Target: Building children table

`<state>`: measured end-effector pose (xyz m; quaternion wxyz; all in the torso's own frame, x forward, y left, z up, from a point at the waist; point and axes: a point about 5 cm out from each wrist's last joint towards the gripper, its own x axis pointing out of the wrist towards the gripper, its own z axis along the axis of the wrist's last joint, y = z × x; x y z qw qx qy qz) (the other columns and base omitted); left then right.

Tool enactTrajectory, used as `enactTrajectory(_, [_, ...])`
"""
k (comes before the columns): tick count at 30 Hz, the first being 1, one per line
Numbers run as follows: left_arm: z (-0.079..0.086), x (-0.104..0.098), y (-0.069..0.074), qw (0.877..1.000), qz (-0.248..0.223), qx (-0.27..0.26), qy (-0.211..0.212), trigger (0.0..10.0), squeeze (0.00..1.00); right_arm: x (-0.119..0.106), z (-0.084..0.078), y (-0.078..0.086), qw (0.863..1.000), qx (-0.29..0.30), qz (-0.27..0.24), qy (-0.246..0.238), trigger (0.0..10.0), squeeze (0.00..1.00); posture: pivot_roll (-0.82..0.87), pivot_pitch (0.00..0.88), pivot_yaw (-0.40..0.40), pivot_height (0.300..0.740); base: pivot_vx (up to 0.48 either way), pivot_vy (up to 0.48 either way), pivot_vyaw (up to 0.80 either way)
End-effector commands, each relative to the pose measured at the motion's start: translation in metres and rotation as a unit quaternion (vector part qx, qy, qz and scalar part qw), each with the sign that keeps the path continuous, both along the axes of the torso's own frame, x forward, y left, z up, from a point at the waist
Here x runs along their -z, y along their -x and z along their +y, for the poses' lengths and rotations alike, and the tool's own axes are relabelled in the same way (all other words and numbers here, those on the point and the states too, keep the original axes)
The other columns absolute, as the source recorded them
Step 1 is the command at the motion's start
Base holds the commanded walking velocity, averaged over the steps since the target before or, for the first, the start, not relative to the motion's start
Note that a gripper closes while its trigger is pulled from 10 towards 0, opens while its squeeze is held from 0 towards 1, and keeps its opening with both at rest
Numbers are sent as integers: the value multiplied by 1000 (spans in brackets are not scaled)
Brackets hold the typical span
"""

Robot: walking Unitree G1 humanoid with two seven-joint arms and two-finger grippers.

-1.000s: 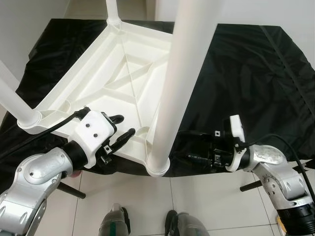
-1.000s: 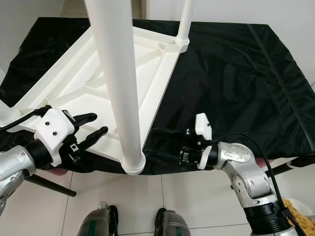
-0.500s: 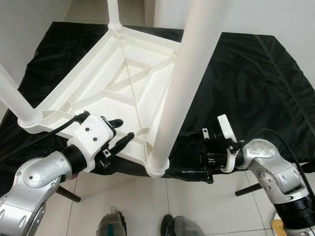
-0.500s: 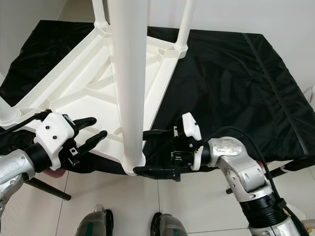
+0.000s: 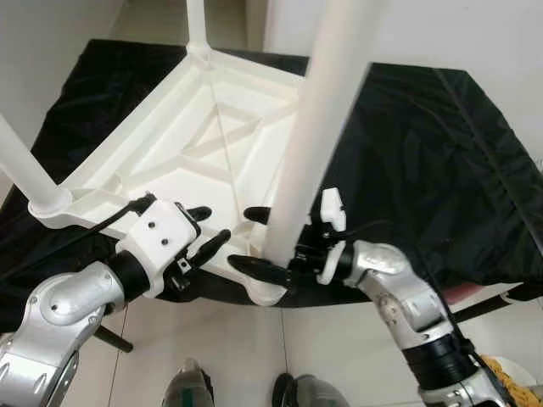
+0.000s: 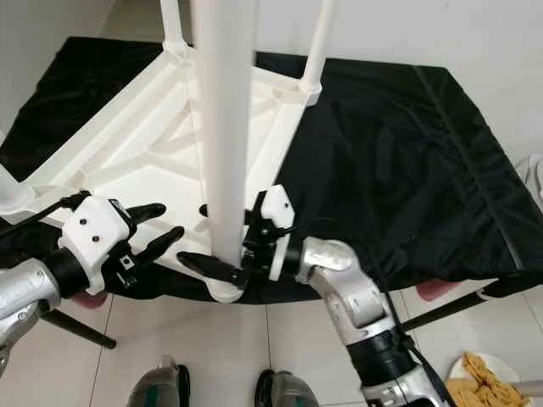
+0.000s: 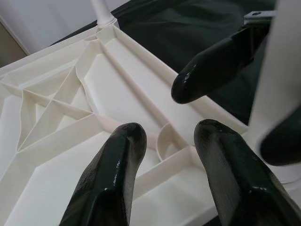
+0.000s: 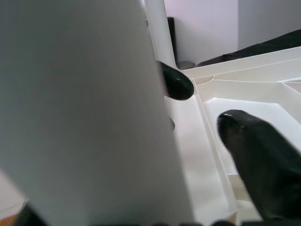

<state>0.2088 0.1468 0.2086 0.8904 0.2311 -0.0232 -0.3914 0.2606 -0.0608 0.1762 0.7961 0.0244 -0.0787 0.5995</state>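
Four white legs stand on the upturned children's table (image 5: 212, 144), lying on the black-draped bench (image 5: 424, 161). Right tool (image 5: 259, 242) has swung in, fingers now spread astride the nearest leg (image 5: 310, 136), unclamped, probably for seating it. Left tool (image 5: 208, 227) hovers open, empty.

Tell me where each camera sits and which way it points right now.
Left and right eye views: head, looking down at the upturned white table on black cloth; both arms and feet show.
Left wrist view: along the left end effector, over the table's ribbed underside.
Right wrist view: along the right end effector, straddling the near leg.
All views share that leg.
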Motion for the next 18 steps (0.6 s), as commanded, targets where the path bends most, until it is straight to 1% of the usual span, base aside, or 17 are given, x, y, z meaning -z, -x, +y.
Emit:
enactTrajectory(1, [-2, 0, 0, 1000, -6, -1, -1, 10000, 0, 7, -7, -6, 999, 38, 19, 7, 0, 0, 181, 118, -73, 740, 0, 0, 0])
enactTrajectory(3, [-2, 0, 0, 1000, -7, -1, -1, 10000, 0, 6, -10, -11, 998, 65, 20, -1, 0, 0, 182, 124, -75, 740, 0, 0, 0])
enactTrajectory(4, [-2, 0, 0, 1000, -7, -1, -1, 10000, 0, 6, -10, -11, 998, 65, 20, -1, 0, 0, 182, 124, -75, 740, 0, 0, 0])
enactTrajectory(5, [-1, 0, 0, 1000, -8, -2, -2, 10000, 0, 5, -17, -17, 995, 95, 15, -3, 0, 0, 179, 127, -77, 740, 0, 0, 0])
enactTrajectory(6, [-1, -1, -1, 1000, -11, -3, -3, 10000, 0, 5, -24, -22, 993, 120, 11, -3, 2118, 0, 179, 128, -78, 740, 0, 0, 0])
enactTrajectory(7, [0, -1, -1, 1000, -11, -4, -4, 10000, 0, 5, -31, -25, 990, 138, 8, -1, 3098, 0, 179, 128, -78, 740, 0, 0, 0])
enactTrajectory(8, [0, -1, -1, 1000, -11, -4, -4, 10000, 0, 5, -31, -25, 990, 138, 8, -1, 3098, 0, 179, 128, -78, 740, 0, 0, 0])
enactTrajectory(9, [0, -1, -3, 1000, -14, -6, -4, 10000, 0, 5, -38, -29, 988, 153, 8, 1, 2980, 0, 172, 131, -79, 740, 0, 0, 0])
enactTrajectory(10, [0, -1, -3, 1000, -14, -6, -4, 10000, 0, 5, -38, -29, 988, 153, 8, 1, 2980, 0, 172, 131, -79, 740, 0, 0, 0])
enactTrajectory(11, [0, -2, -5, 1000, -16, -6, -3, 10000, 0, 6, -45, -32, 986, 167, 11, 5, 4431, 0, 166, 131, -76, 740, 0, 0, 0])
enactTrajectory(12, [0, -2, -5, 1000, -16, -6, -3, 10000, 0, 6, -45, -32, 986, 167, 11, 5, 4431, 0, 166, 131, -76, 740, 0, 0, 0])
enactTrajectory(13, [0, -1, -7, 1000, -17, -5, -4, 10000, 0, 7, -53, -34, 984, 177, 9, 9, 4549, 0, 158, 131, -76, 740, 0, 0, 0])
enactTrajectory(14, [0, -1, -9, 1000, -18, -2, -4, 10000, 0, 7, -59, -36, 982, 186, 8, 14, 8314, 0, 151, 131, -74, 740, 0, 0, 0])
enactTrajectory(15, [0, -1, -11, 1000, -18, 0, -4, 10000, 0, 7, -63, -37, 981, 192, 7, 16, 10000, 0, 151, 131, -74, 740, 0, 0, 0])
enactTrajectory(18, [0, 0, -13, 1000, -18, 1, -7, 10000, 0, 6, -68, -38, 981, 190, 6, 20, 10000, 0, 143, 130, -69, 740, 0, 0, 0])
